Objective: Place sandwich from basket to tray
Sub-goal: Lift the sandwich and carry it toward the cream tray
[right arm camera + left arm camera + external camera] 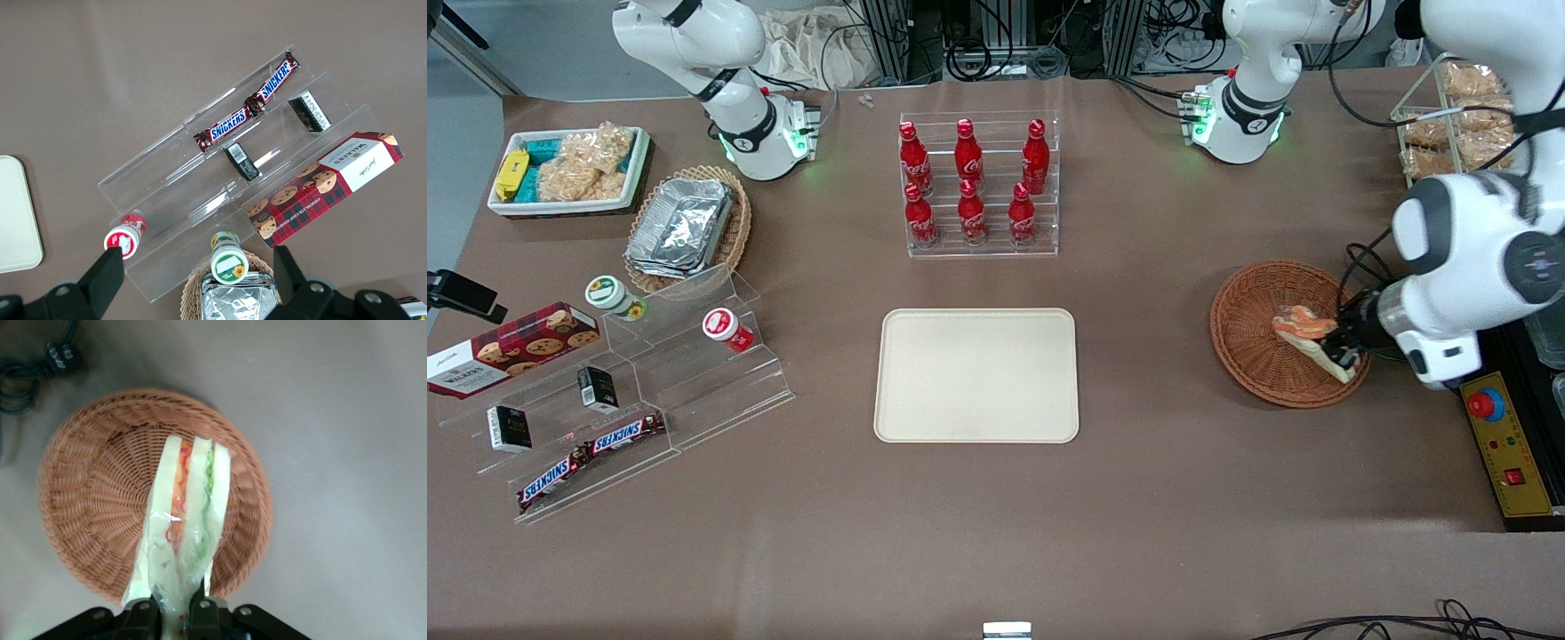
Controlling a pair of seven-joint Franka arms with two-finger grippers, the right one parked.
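Step in hand, by my read: pickup done or nearly so, carry not begun. The gripper [175,608] has its fingers [203,608] pinching the narrow end of the sandwich [183,520], and the wedge hangs over the basket [87,513], w/ the bread slices and the red & green filling edge-on in the wrist view. In the front view the sandwich [1312,336] sits tilted above the basket [1249,329], on the side toward the working arm; can't tell if its lower end is touching the weave or just clear of it.

Next move, as I judge it: lift until the wedge clears the rim, then carry it sideways toward the parked arm's end to the tray [976,375], which lies well apart from the basket w/ bare table between. Wrap looks slick and the grip is only at one end, so it may swing or slip; slow carry advised.

Writing, near to far from the front camera: two Snickers bars [591,456] w/ brand readable; a red tartan cookie box [509,348] with no brand readable; farther off, six red cola bottles [971,182] in a clear rack, white script too small to be sure of. Sandwich label: none visible.
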